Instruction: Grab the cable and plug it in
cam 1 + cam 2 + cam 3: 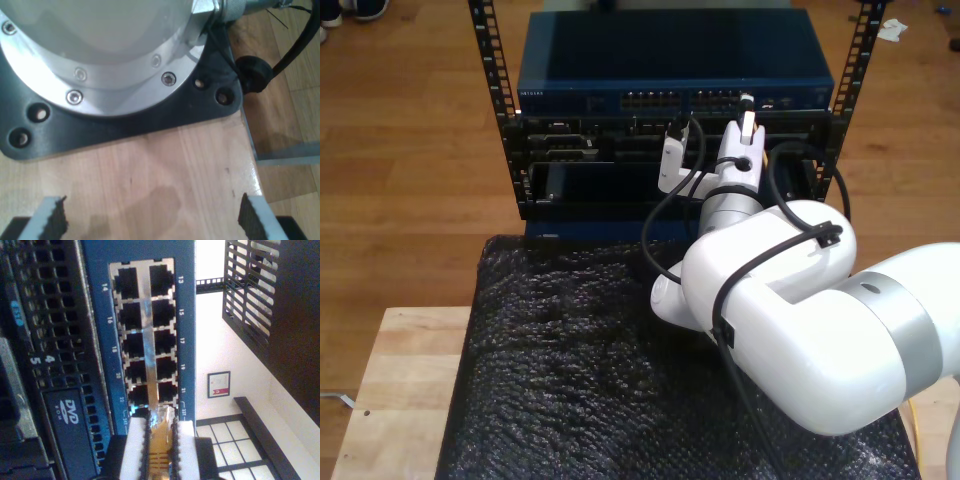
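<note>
My second gripper point(159, 440) pinches the cable point(160, 452) between its white pads, the clear plug point(162, 416) at the switch point(145, 335) ports — just at the lowest row — while my first gripper point(152, 217) hangs spread wide over bare wood beside an arm base point(100, 55).
</note>
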